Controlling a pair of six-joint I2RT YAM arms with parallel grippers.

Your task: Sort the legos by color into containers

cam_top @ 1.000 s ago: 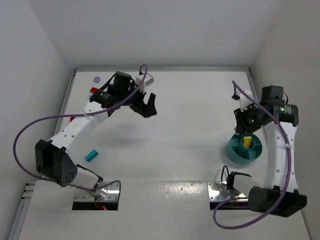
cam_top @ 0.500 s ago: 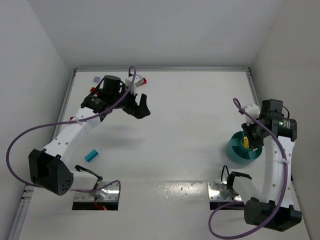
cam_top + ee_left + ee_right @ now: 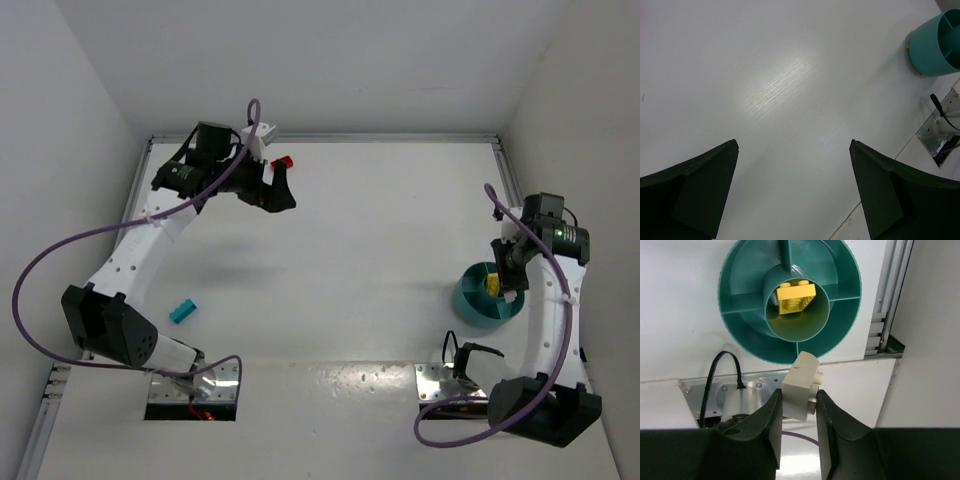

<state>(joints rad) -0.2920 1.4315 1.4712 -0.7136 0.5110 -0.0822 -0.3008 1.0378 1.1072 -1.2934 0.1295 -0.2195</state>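
Note:
The round teal dish (image 3: 470,300) stands at the right of the table; it also shows in the right wrist view (image 3: 742,315) and the left wrist view (image 3: 930,50). A yellow lego (image 3: 796,297) lies in its central ring. My right gripper (image 3: 799,396) is shut on a beige lego (image 3: 801,385), held above the dish's near rim. My left gripper (image 3: 275,190) is open and empty at the far left of the table; in the left wrist view (image 3: 793,145) only bare table shows between its fingers. A cyan lego (image 3: 182,311) lies at the near left. A red lego (image 3: 284,160) lies by the back wall.
Two metal base plates (image 3: 195,385) (image 3: 445,382) sit at the near edge. A black cable (image 3: 725,370) loops just near the dish. A metal rail (image 3: 890,295) runs along the table's right side. White walls close in the left, back and right.
My left gripper has swung back and left toward the back wall, staying open. My right gripper has moved right and nearer with the beige lego, over the dish.

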